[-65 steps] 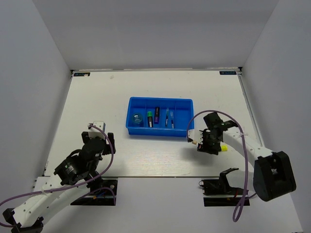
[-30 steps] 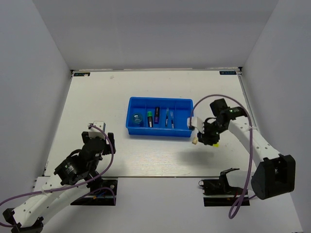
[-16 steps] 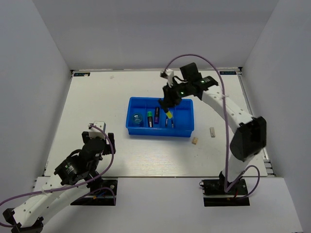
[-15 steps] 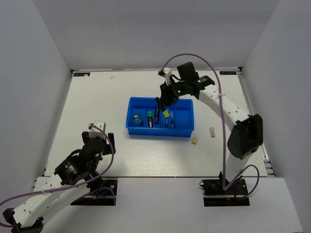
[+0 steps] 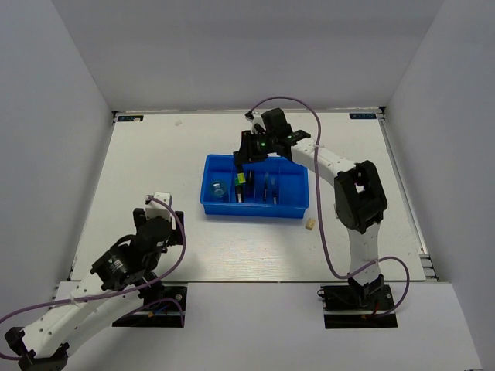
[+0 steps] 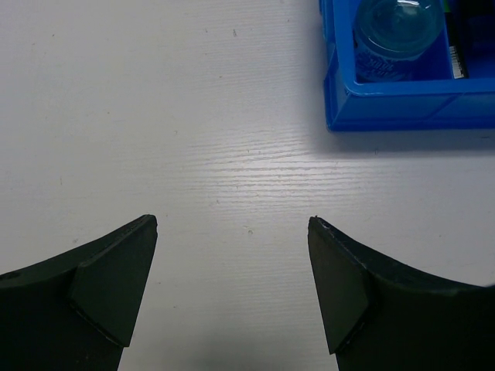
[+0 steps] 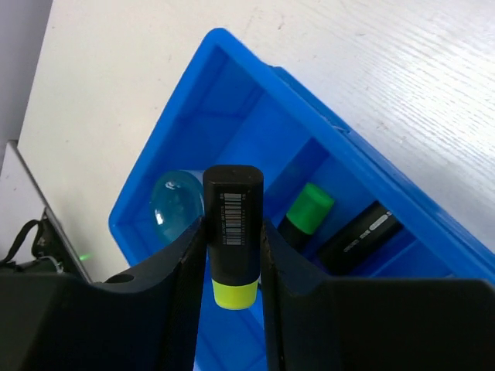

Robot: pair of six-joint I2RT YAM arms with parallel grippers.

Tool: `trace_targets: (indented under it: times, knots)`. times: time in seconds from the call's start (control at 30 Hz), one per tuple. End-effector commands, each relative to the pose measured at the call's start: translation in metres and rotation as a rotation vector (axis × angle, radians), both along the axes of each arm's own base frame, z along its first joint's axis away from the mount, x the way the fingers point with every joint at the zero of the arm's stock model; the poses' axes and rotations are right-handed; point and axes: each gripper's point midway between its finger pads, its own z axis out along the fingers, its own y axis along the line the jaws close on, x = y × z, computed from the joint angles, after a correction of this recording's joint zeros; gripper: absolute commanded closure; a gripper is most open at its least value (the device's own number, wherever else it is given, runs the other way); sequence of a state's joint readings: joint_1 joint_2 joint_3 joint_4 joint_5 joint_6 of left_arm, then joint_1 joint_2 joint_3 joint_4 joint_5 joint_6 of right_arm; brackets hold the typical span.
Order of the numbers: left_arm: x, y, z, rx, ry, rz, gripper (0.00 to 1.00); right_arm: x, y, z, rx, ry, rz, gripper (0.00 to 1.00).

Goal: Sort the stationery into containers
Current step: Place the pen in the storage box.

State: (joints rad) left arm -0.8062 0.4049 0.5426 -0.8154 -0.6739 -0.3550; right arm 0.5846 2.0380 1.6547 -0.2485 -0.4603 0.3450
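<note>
My right gripper (image 5: 243,164) hangs over the left part of the blue tray (image 5: 255,213). In the right wrist view it (image 7: 232,228) is shut on the yellow-black highlighter (image 7: 232,224), which is held upright with its yellow end down. Below it lie the bluish round piece (image 7: 174,202), a green-capped marker (image 7: 307,209) and a black marker (image 7: 357,234), the two markers sharing one compartment. Two thin pens (image 5: 270,188) lie further right in the tray. A beige eraser (image 5: 310,224) lies on the table by the tray's front right corner. My left gripper (image 6: 232,224) is open and empty over bare table.
The left wrist view shows the tray's near left corner (image 6: 387,108) with the round piece (image 6: 398,31) inside it. White walls enclose the table on three sides. The right arm's upper link (image 5: 357,197) stretches over the table right of the tray.
My right gripper carried the highlighter from the table's front right up to the tray, then leftward over its compartments. The left arm shifted only slightly.
</note>
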Motion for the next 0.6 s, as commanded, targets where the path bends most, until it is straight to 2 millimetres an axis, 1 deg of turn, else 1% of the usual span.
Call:
trace_targets:
  times: [0.0, 0.03, 0.1, 0.13, 0.17, 0.2, 0.23, 0.27, 0.3, 0.33, 0.37, 0.4, 0.43, 0.47, 0.5, 0.53, 0.57]
  knots:
    - [0.002, 0.002, 0.002, 0.008, -0.015, 0.011, 0.11, 0.019, 0.004, 0.013, 0.026, -0.094, -0.023, 0.94]
    - [0.002, 0.002, 0.002, 0.007, -0.016, 0.008, 0.11, 0.016, 0.004, 0.011, 0.021, -0.094, -0.012, 0.83]
    - [0.002, 0.002, 0.001, 0.006, -0.014, 0.006, 0.11, 0.013, 0.003, 0.006, 0.01, -0.086, 0.01, 0.69]
    - [0.002, 0.001, 0.001, 0.009, -0.01, 0.005, 0.11, 0.01, 0.004, 0.006, 0.011, -0.085, 0.027, 0.6]
    - [0.002, 0.001, 0.001, 0.005, -0.011, 0.003, 0.11, 0.007, 0.003, 0.005, 0.005, -0.074, 0.032, 0.57]
    - [0.002, 0.0, 0.001, 0.002, -0.01, -0.003, 0.11, 0.006, 0.002, 0.009, 0.011, -0.079, 0.04, 0.54]
    - [0.002, -0.001, 0.002, -0.002, -0.012, -0.002, 0.11, 0.003, 0.003, 0.011, 0.016, -0.076, 0.05, 0.47]
    - [0.002, -0.001, 0.001, -0.002, -0.009, -0.004, 0.11, 0.0, 0.002, 0.012, 0.013, -0.079, 0.055, 0.46]
    - [0.002, -0.001, 0.001, -0.003, -0.009, -0.005, 0.11, -0.002, 0.0, 0.018, 0.013, -0.091, 0.06, 0.46]
    - [0.002, -0.002, 0.001, -0.006, -0.01, -0.007, 0.11, -0.004, 0.0, 0.019, 0.011, -0.094, 0.066, 0.46]
    - [0.001, -0.001, 0.001, -0.005, -0.009, -0.005, 0.11, -0.004, -0.003, 0.024, 0.011, -0.104, 0.063, 0.46]
    - [0.001, -0.002, 0.0, -0.006, -0.007, -0.008, 0.11, -0.005, -0.006, 0.025, 0.006, -0.103, 0.063, 0.46]
    - [0.001, -0.002, 0.0, -0.007, -0.008, -0.01, 0.11, -0.008, -0.008, 0.039, 0.017, -0.125, 0.064, 0.48]
    - [0.001, -0.002, 0.001, -0.012, -0.011, -0.01, 0.13, -0.011, -0.01, 0.038, 0.012, -0.12, 0.069, 0.57]
    - [0.001, -0.003, 0.002, -0.015, -0.011, -0.017, 0.17, -0.01, -0.015, 0.044, 0.005, -0.147, 0.07, 0.66]
    - [0.0, -0.003, 0.001, -0.017, -0.009, -0.018, 0.27, -0.018, -0.024, 0.069, 0.011, -0.193, 0.07, 0.76]
    - [0.0, -0.004, 0.001, -0.024, -0.01, -0.022, 0.36, -0.018, -0.035, 0.062, -0.046, -0.242, 0.063, 0.99]
